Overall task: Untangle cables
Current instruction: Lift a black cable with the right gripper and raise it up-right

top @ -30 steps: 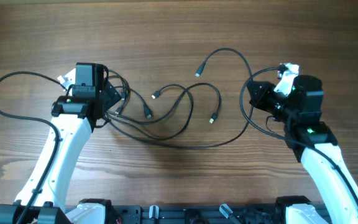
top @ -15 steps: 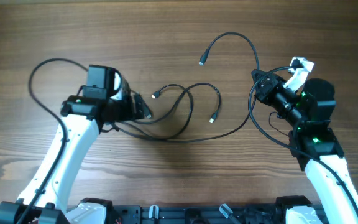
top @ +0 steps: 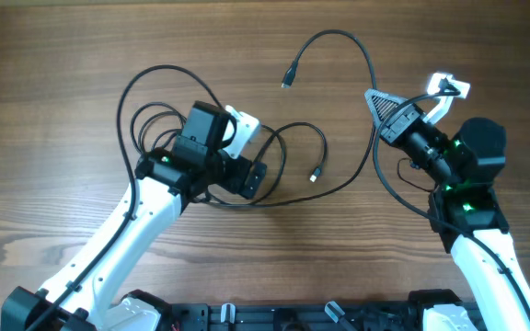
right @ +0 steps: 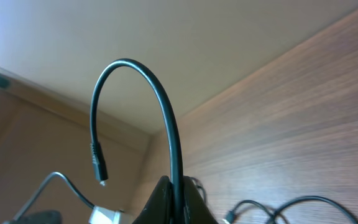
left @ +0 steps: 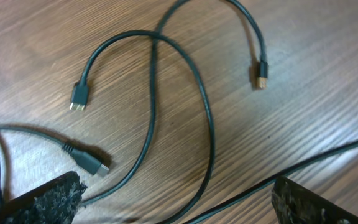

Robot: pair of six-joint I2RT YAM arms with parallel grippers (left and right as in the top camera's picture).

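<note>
At centre right, the right gripper (top: 386, 108) is clenched on one cable (top: 343, 35) arching toward the top; the left gripper (top: 251, 173), released, hovers above tangled cables (top: 325, 142) mid-frame.

my left arm (top: 122, 237) and right arm (top: 486, 253) share one build: white link shells joined by black joint housings. a green indicator light (top: 163, 160) glows on each arm. a thick black wire (top: 97, 241) runs along the white link. each wrist carries a white cap (top: 444, 87). left jaws: black pads (left: 48, 196), coarse and crumbly in texture. right jaws: dark fingers (right: 166, 199), wedge-shaped, ribbed on one face.
</note>
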